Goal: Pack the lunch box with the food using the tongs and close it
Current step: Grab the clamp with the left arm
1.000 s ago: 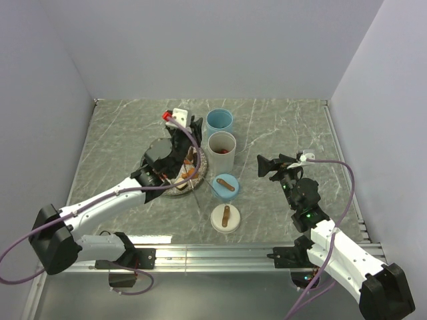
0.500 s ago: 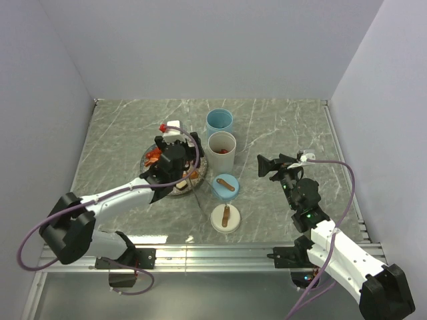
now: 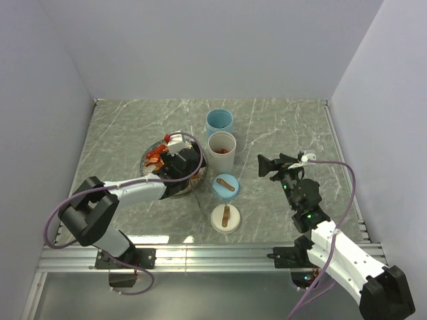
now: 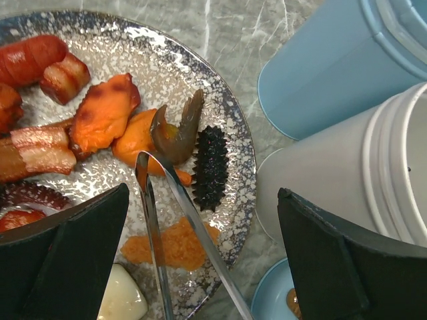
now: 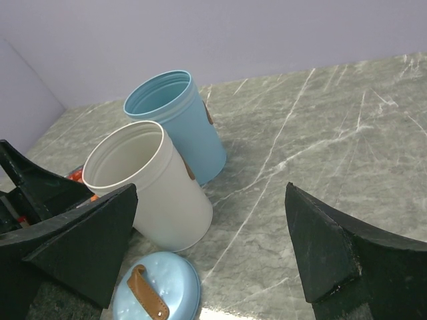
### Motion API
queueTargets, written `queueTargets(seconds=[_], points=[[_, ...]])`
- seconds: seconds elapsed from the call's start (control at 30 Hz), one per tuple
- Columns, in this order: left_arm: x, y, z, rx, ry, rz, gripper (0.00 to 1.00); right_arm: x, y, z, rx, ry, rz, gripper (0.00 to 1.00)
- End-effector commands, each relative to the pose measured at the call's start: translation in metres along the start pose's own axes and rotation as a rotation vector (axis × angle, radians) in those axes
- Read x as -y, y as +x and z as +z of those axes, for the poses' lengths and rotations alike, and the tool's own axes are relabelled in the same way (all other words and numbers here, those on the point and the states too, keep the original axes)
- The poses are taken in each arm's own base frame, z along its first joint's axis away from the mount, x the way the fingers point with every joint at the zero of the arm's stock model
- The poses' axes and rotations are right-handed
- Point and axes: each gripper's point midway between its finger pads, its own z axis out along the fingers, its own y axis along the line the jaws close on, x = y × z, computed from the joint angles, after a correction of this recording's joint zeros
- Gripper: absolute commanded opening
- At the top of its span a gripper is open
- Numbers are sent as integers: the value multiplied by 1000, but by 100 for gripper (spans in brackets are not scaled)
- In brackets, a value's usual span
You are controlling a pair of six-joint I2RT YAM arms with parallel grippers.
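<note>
The food lies on a speckled plate (image 4: 235, 120): a shrimp (image 4: 181, 128), a black spiky piece (image 4: 211, 167), orange pieces (image 4: 103, 117), sausage (image 4: 33, 57) and bacon (image 4: 33, 150). The tongs (image 4: 190, 217) rest across the plate, bent end at the shrimp. My left gripper (image 4: 200, 257) hangs open low over them, its fingers (image 4: 67, 253) well apart from both arms. The lunch box stands as a white tub (image 3: 222, 151) and a blue tub (image 3: 219, 122), both uncovered. My right gripper (image 3: 268, 165) is open and holds nothing, to the right of the tubs.
A blue lid (image 3: 225, 185) and a white lid (image 3: 225, 218), each with a brown strap handle, lie flat in front of the tubs. In the right wrist view the white tub (image 5: 147, 187), blue tub (image 5: 177, 120) and blue lid (image 5: 157, 293) sit left of bare marble table (image 5: 320, 153).
My left gripper has opened over the tongs, which still lie on the plate. The left arm has dropped lower and drawn back. The right arm has not moved.
</note>
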Motion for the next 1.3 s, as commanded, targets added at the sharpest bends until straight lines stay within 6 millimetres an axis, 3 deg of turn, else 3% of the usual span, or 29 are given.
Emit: queueTargets(seconds=[0.0, 0.33, 0.53, 0.73, 0.8, 1.0, 1.27], points=[[-1, 3, 3, 1, -22, -84, 100, -2, -15, 0, 54, -11, -1, 98], [-6, 32, 21, -52, -74, -47, 98, -2, -15, -1, 56, -11, -1, 98], [-7, 28, 19, -44, -69, -43, 75, -2, -15, 0, 54, -9, -1, 98], [-2, 20, 12, -27, -44, -29, 44, -2, -15, -1, 53, -10, -1, 98], [-3, 20, 11, -28, -50, -19, 42, -2, -15, -1, 54, -11, -1, 98], [7, 0, 2, 15, -33, -3, 41, -3, -14, 0, 51, -13, -1, 98], [28, -52, -30, 159, 19, -5, 41, -2, -15, 0, 54, -11, -1, 98]])
